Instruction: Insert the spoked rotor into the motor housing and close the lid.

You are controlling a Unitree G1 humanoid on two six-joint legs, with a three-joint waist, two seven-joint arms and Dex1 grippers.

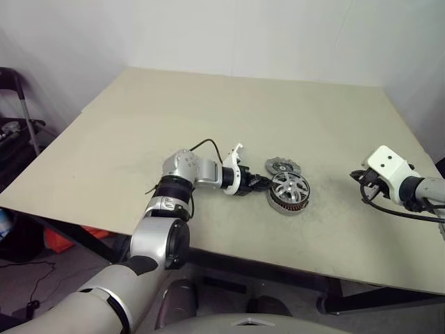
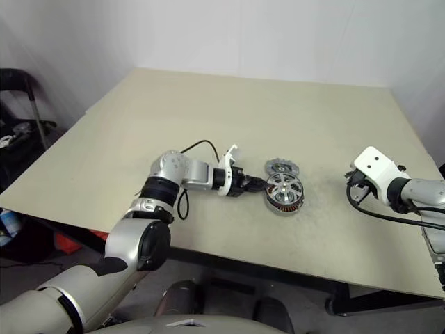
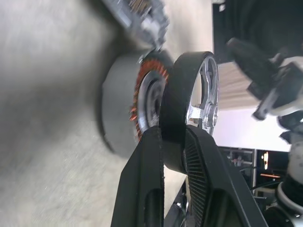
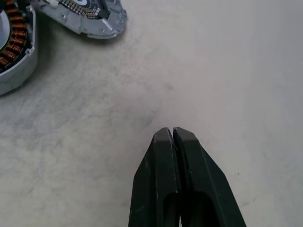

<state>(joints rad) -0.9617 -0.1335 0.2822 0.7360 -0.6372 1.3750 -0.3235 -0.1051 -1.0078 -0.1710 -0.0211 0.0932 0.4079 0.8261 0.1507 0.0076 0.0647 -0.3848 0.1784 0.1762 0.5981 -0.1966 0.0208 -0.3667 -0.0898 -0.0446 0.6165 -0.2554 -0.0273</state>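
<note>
Rotor sits on the housing mid-counter, lid just behind, left tool beside them, right tool well right.

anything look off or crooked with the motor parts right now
The spoked rotor, pinched by its rim in the left gripper, sits tilted over the motor housing, not seated flat. The lid lies beside it.

Housing: round metal windings cup, part hidden behind dark spoked wheel.
Lid: grey notched disc, cut by edge.
</note>
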